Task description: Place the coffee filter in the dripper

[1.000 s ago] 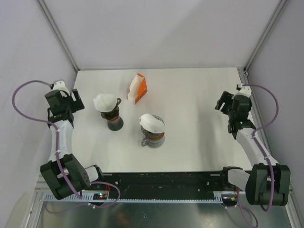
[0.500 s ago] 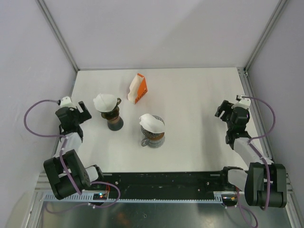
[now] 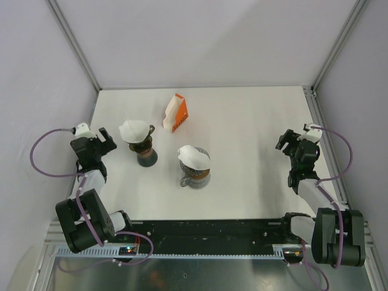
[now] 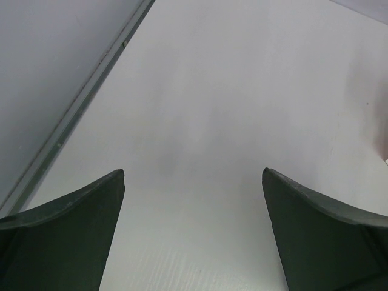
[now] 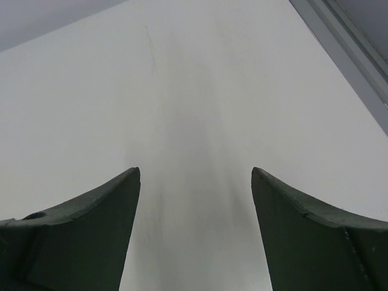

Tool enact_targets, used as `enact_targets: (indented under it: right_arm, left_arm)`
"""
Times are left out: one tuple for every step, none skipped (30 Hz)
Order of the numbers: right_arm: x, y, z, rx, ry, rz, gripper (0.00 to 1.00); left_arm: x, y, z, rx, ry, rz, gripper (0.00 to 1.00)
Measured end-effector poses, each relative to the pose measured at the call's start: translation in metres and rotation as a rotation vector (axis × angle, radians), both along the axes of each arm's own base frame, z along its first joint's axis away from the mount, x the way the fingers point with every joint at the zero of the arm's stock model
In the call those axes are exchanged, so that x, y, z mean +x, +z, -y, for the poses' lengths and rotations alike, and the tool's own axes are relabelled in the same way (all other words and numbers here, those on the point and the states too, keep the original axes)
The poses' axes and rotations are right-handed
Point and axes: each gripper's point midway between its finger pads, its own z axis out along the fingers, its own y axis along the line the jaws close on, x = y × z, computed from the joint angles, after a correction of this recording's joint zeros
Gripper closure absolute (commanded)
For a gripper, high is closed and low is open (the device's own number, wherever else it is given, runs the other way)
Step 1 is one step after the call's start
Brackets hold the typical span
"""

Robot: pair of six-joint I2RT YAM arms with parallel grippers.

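Judged done: rear filter (image 3: pixel 134 129) sat in rear dripper (image 3: pixel 143 146), front filter (image 3: pixel 194 156) in front dripper (image 3: pixel 199 174); my left gripper (image 4: pixel 193 172) and right gripper (image 5: pixel 194 170) were spread, empty.

High at the near side, one camera looks down on the whole worktop (image 3: pixel 242 121). Two low, close ones look across its bare surface, through the left pincer (image 4: pixel 193 176) and the right pincer (image 5: pixel 194 173).

A white filter (image 3: pixel 134 129) was seated in the left dripper (image 3: pixel 146 155); a second filter (image 3: pixel 194 156) was seated in the centre dripper (image 3: pixel 196 176).
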Motion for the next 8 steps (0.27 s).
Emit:
enact_targets:
  right_arm:
    - [0.0001,0.0002,0.0005,0.0,-0.001,0.002,0.22]
    - [-0.0001,0.0,0.001,0.0,-0.002,0.002,0.22]
    - [-0.0002,-0.0001,0.0015,0.001,-0.003,0.004,0.22]
    - [-0.0004,-0.0003,0.0018,0.002,-0.003,0.005,0.22]
    - [-0.0007,-0.0008,0.002,0.003,-0.002,0.005,0.22]
    - [-0.0011,-0.0017,0.0024,0.005,-0.004,0.003,0.22]
    - [-0.0013,-0.0023,0.0026,0.007,-0.004,0.003,0.22]
    - [-0.0014,-0.0027,0.003,0.009,-0.004,0.003,0.22]
  left_arm:
    - [0.0001,0.0,0.0002,-0.001,-0.001,0.001,0.0]
    - [0.0002,0.0,0.0006,-0.001,-0.003,0.001,0.0]
    - [0.0002,0.0,0.0008,-0.002,-0.004,0.002,0.0]
    - [0.0002,-0.0001,0.001,-0.003,-0.005,0.002,0.0]
    - [0.0003,-0.0001,0.0011,-0.004,-0.005,0.002,0.0]
    - [0.0004,0.0,0.0014,-0.007,-0.005,0.004,0.0]
    - [0.0007,0.0001,0.0025,-0.009,-0.011,0.005,0.0]
    - [0.0009,0.0,0.0031,-0.011,-0.013,0.006,0.0]
